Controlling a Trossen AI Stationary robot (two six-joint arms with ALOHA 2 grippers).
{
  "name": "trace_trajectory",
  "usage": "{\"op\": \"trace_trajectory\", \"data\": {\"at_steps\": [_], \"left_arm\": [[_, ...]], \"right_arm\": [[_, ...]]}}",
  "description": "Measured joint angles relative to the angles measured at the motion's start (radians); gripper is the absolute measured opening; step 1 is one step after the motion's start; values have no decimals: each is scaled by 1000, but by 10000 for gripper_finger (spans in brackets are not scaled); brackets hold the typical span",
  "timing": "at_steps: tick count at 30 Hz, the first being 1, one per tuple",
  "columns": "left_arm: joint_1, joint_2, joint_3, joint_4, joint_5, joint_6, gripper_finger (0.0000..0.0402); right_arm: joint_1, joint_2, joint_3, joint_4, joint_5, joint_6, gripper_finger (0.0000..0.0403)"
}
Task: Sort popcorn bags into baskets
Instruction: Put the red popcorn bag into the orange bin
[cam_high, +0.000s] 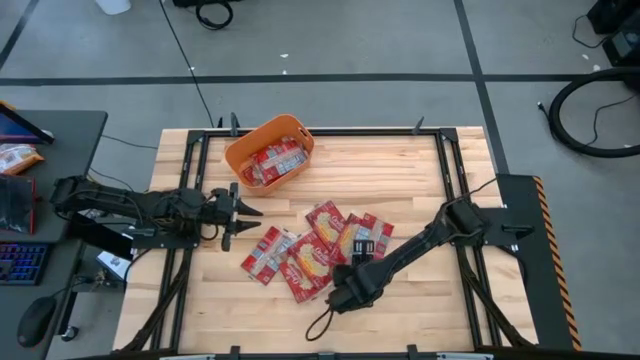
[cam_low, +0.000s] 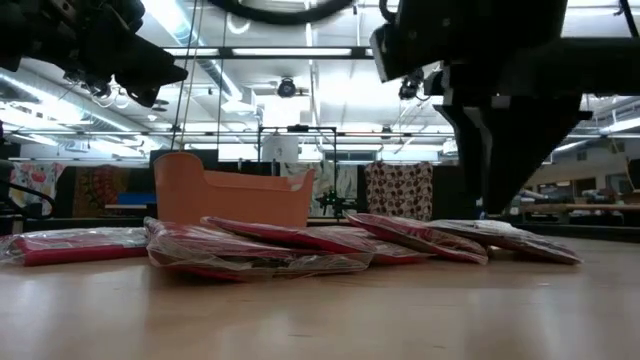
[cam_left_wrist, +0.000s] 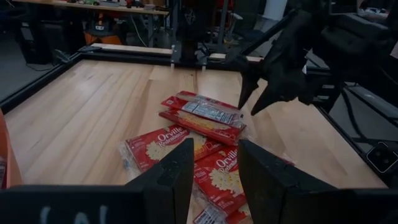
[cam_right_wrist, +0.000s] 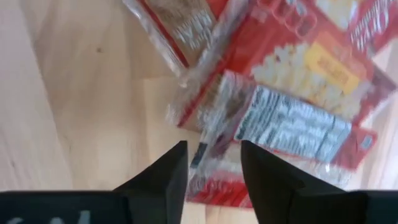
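Several red popcorn bags (cam_high: 312, 250) lie overlapping in a loose pile on the wooden table; they also show in the low view (cam_low: 300, 240). More red bags (cam_high: 272, 163) lie inside the orange basket (cam_high: 240, 150), which stands near the far edge. My left gripper (cam_high: 255, 220) is open and hovers between the basket and the pile, with the bags ahead of its fingers (cam_left_wrist: 216, 174). My right gripper (cam_high: 340, 290) is open and points down over the pile's near right edge, its fingers on either side of a packet edge (cam_right_wrist: 213, 168).
A black metal frame (cam_high: 450, 170) runs around the tabletop. Bare wood lies to the right of the pile (cam_high: 420, 180) and along the near edge. A side table with a keyboard (cam_high: 20, 265) stands off the left edge.
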Motion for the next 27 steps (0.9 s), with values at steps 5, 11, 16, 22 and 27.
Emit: {"op": "trace_trajectory", "data": {"at_steps": [5,11,16,22,27], "left_arm": [[0,0,0,-7,0,-1,128],[0,0,0,-25,0,-28,128],[0,0,0,-43,0,-47,128],[0,0,0,-44,0,-53,128],[0,0,0,-43,0,-53,128]], "right_arm": [[0,34,38,-31,-23,107,210],[26,33,35,-75,81,253,255],[67,33,35,-66,174,287,258],[109,31,5,-36,287,295,256],[130,32,-87,65,291,309,256]]}}
